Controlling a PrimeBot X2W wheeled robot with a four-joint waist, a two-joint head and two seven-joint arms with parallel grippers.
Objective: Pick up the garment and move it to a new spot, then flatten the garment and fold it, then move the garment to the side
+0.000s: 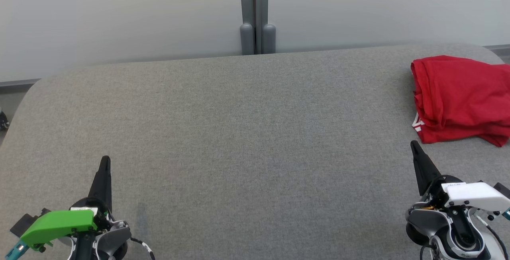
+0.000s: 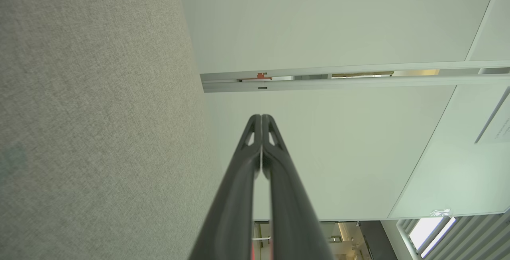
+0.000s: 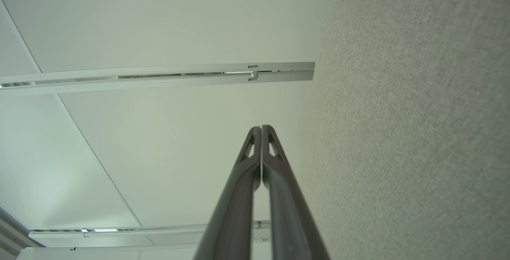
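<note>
Garment (image 1: 464, 98) lies roughly folded on table (image 1: 239, 132), far right.

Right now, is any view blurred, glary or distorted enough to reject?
Head view: soft even light, sharp; the red garment is cropped by the right edge. Left wrist view: left gripper sharp, window at lower right blown out. Right wrist view: evenly lit, right gripper sharp.

— Any writing you can make out?
— Nothing legible. The crumpled red cloth garment (image 1: 458, 96) at the far right has white print at its near left hem, too little of it showing to read
— And on the arms?
— A tiny dark marking on the white plastic cover (image 1: 474, 194) of the right gripper (image 1: 414, 145), too small. The pale wall notice (image 2: 496, 126) in the left wrist view carries lines of print, also too small
</note>
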